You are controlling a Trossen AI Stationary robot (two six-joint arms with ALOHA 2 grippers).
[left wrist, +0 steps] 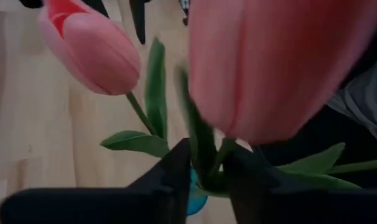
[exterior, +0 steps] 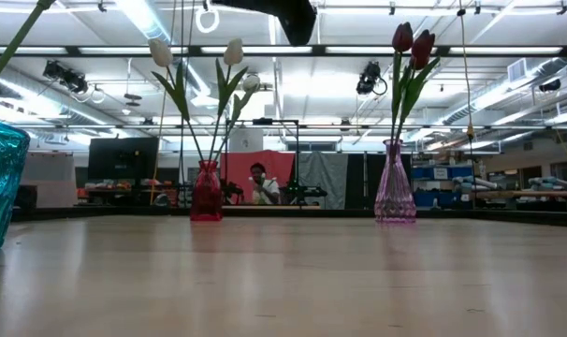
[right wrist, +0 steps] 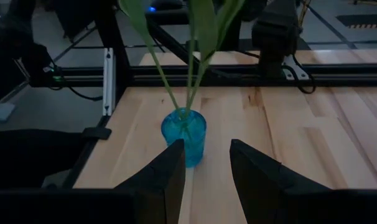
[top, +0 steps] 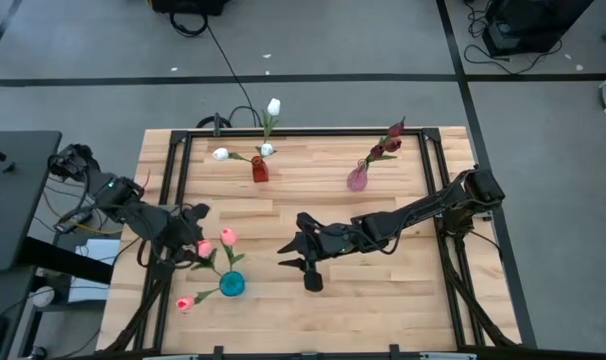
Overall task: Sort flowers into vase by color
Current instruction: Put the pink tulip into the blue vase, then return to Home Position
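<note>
High view: the wooden worktop [top: 383, 290] carries three vases. The red vase [top: 259, 170] with white tulips [top: 273, 106] and the pink vase [top: 357, 179] with maroon tulips [top: 391, 143] stand near the far edge, well apart. The blue vase [top: 231, 284] stands near the left front corner; its pink tulips [top: 228, 237] fan outward, stems long and tilted. The worktop's centre and right front lie bare. The left gripper [top: 197, 246] hovers just beside the blue vase; in the left wrist view its fingers [left wrist: 176, 174] stand narrowly apart around a green stem [left wrist: 204, 152]; contact cannot be told. The right gripper [top: 305, 262] hangs over mid-worktop, fingers [right wrist: 173, 171] parted, holding nothing, facing the blue vase.
</note>
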